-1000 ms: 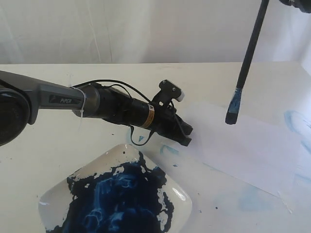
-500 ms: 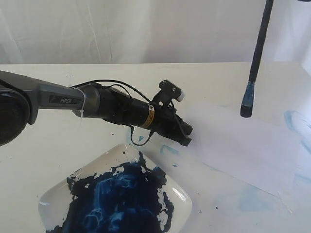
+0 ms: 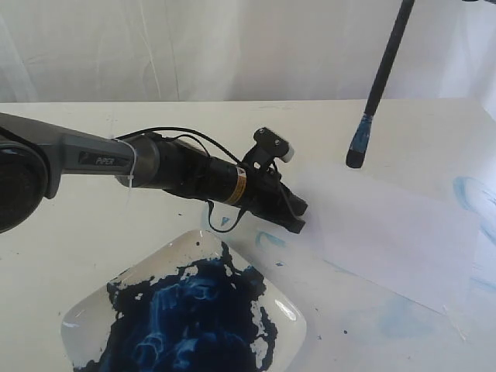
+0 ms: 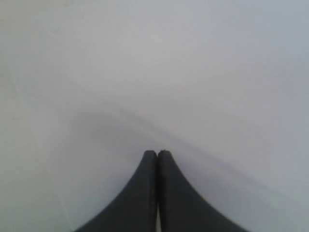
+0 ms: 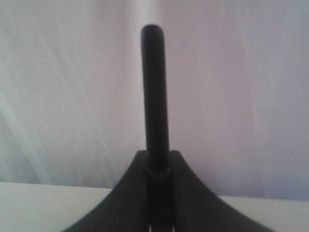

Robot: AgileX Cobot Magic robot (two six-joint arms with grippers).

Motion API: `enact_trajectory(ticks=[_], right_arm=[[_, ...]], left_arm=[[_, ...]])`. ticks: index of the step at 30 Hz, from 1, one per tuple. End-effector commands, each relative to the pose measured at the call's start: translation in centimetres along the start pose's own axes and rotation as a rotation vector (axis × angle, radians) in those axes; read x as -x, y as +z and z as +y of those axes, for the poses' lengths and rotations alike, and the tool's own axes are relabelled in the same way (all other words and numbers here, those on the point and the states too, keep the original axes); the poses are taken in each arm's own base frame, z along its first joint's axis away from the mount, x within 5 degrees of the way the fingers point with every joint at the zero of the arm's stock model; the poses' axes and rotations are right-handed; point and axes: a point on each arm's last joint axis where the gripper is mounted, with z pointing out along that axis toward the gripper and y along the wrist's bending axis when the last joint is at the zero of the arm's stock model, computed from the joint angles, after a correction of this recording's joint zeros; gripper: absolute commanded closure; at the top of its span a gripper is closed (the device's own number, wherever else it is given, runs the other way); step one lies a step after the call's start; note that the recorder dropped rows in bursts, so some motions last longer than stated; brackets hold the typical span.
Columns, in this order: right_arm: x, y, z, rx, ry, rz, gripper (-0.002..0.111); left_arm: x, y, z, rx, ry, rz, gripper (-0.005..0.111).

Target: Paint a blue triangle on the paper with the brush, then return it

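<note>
The brush (image 3: 377, 85) is up in the air at the far right. It hangs tilted, with the blue-stained bristle end lowest and the handle running up and right out of the top of the exterior view. The tip sits above the far edge of the paper (image 3: 387, 225), clear of it. The right gripper (image 5: 157, 162) has its fingers clamped on the black handle, which pokes straight out past the tips in the right wrist view.

The left gripper (image 3: 297, 219) is down low at the paper's left end, fingers pressed together with nothing between them. I can't tell for sure if the tips touch the sheet.

Near left on the table (image 3: 70, 232) there's a white dish (image 3: 288, 316) smeared with dark blue paint (image 3: 186, 310). Pale blue smears (image 3: 469, 192) mark the table past the paper's right end, and there are little blue dabs (image 3: 270, 239) just beside the left gripper.
</note>
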Motion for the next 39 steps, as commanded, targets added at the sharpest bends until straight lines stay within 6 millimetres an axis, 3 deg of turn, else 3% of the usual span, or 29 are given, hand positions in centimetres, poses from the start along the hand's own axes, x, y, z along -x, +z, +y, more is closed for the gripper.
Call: enact_trajectory(ticks=[1,10,13,19,27,31,35,39], right_arm=[[-0.1,-1.2,0.6,0.246,-0.034,-0.01,0.108],[-1.3,-1.5,-1.3,0.465,-0.117,0.066,0.108],[-1.9,-1.1,-1.7,0.459,-0.132,0.098,0.108],[-2.0,-0.2,-2.0,0.465,-0.222,0.004,0.108],[-3.9,2.0,-3.7,0.382,-0.098,0.054,0.108],[-3.9,2.3,-3.6,0.42,-0.255,-0.026,0.108],[-4.4,2.9,-4.1,0.403,-0.246,-0.035,0.108],[-5.6,3.6,-5.2,0.533,-0.243,-0.123,0.108]], left_arm=[[-0.6,0.3,0.0,-0.002,0.015,0.022,0.107],[-0.6,0.3,0.0,-0.002,0.015,0.022,0.107],[-0.6,0.3,0.0,-0.002,0.015,0.022,0.107],[-0.6,0.3,0.0,-0.002,0.015,0.022,0.107],[-0.6,0.3,0.0,-0.002,0.015,0.022,0.107],[-0.6,0.3,0.0,-0.002,0.015,0.022,0.107],[-0.6,0.3,0.0,-0.002,0.015,0.022,0.107],[-0.6,0.3,0.0,-0.002,0.015,0.022,0.107]])
